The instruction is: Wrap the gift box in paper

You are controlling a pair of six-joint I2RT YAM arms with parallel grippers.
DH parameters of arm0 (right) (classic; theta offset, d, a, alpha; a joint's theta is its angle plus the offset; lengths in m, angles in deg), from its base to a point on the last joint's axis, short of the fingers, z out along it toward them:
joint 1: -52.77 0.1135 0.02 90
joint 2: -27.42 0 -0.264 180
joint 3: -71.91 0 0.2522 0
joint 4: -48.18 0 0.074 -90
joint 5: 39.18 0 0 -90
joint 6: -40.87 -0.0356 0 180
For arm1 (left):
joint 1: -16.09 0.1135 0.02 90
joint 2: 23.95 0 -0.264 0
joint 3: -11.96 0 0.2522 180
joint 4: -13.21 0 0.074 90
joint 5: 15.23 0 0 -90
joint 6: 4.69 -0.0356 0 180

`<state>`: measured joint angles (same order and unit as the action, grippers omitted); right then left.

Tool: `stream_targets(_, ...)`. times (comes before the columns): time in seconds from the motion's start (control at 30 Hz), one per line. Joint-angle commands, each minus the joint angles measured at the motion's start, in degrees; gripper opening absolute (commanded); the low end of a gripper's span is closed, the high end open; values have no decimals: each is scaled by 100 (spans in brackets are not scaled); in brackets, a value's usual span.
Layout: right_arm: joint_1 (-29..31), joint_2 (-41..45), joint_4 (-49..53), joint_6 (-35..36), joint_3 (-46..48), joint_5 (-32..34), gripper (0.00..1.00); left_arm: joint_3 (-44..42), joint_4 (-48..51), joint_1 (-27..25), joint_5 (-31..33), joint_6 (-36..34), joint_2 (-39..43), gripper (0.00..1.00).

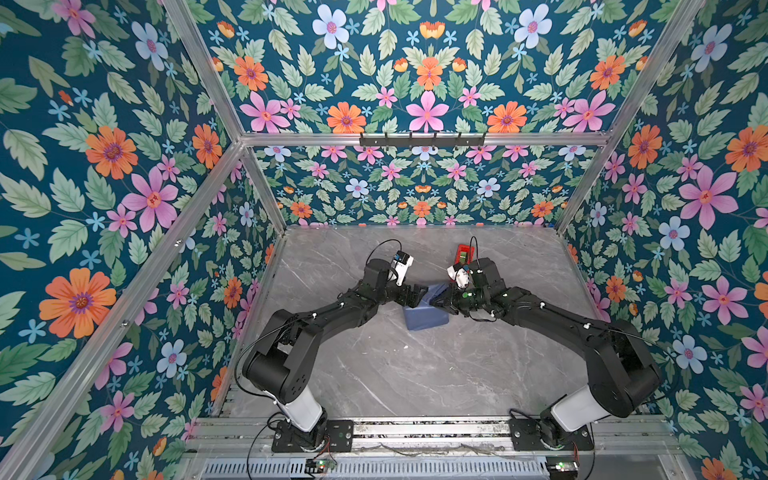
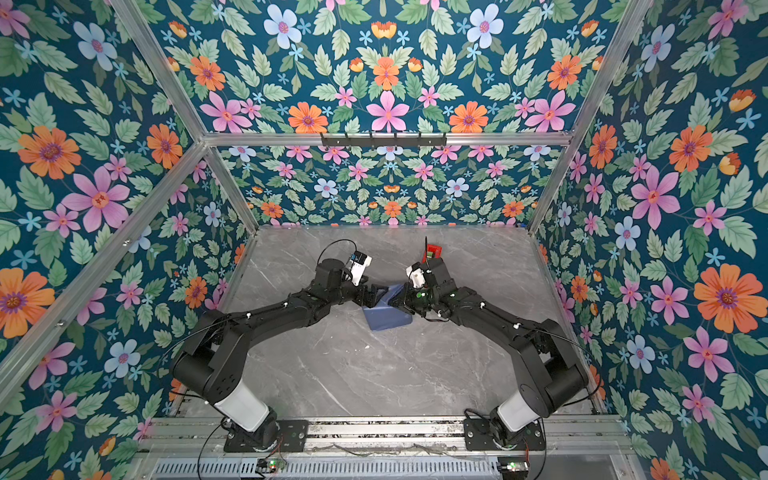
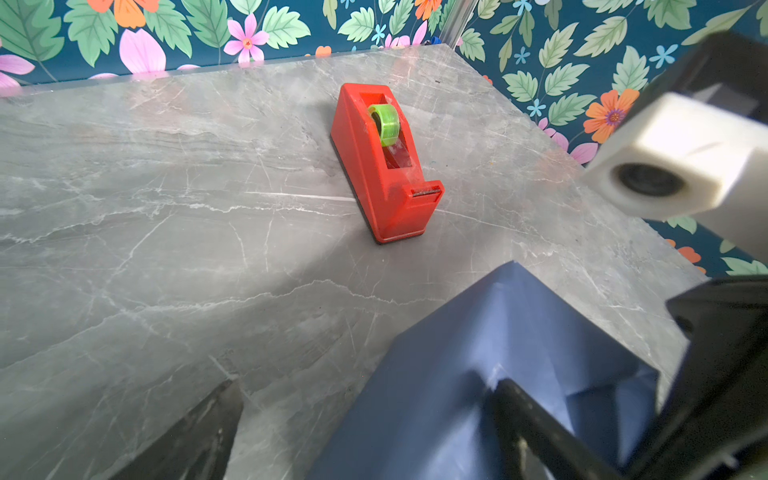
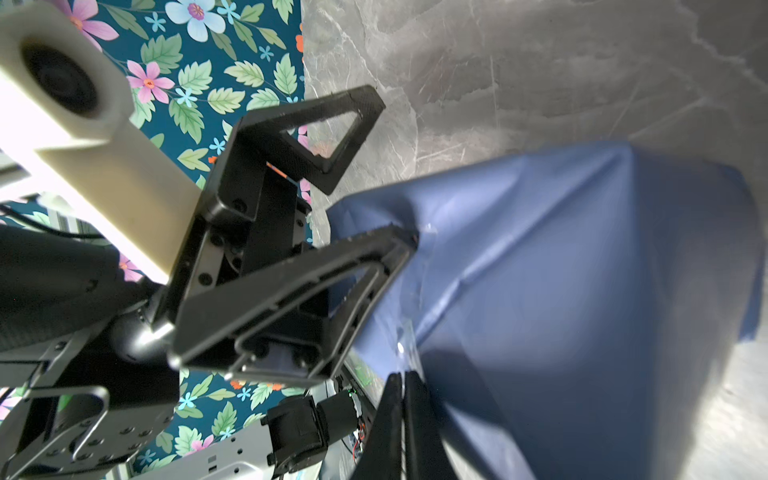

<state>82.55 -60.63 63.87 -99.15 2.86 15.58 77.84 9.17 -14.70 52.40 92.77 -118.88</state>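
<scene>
Near the grey marble-patterned table's (image 1: 374,374) centre, slate-blue paper (image 1: 426,316) covering the squarish gift box lies directly between the left gripper (image 1: 415,294), jaws spread, touching one side, and the right gripper (image 1: 434,300), jaws closed, pressing opposite.

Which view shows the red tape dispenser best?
Left wrist view: the tape dispenser stands whole, unblocked, roll visible. In both top views it is small, half hidden by the right arm. Right wrist view lacks it.
</scene>
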Motion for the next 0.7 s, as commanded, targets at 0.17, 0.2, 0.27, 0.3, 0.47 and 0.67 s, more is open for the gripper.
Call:
stream_targets(0.17,-60,-39,-136,-199,-292,-185,8,-44,726,11,226,-184,-16,95)
stream_targets(0.2,-83,-126,-169,-196,-351,-184,8,-35,717,12,224,-184,-25,95)
stream_targets(0.27,-141,-312,-161,-179,-427,-189,8,-35,717,11,233,-182,-25,95)
stream_targets(0.3,-163,-395,-199,-179,-445,-217,8,-35,717,11,226,-180,-18,95)
stream_targets(0.47,-253,-645,-197,-81,-544,-307,8,-26,708,9,224,-179,-16,95)
stream_targets(0.67,-246,-474,-116,-53,-236,-412,7,-9,708,11,224,-133,-1,95)
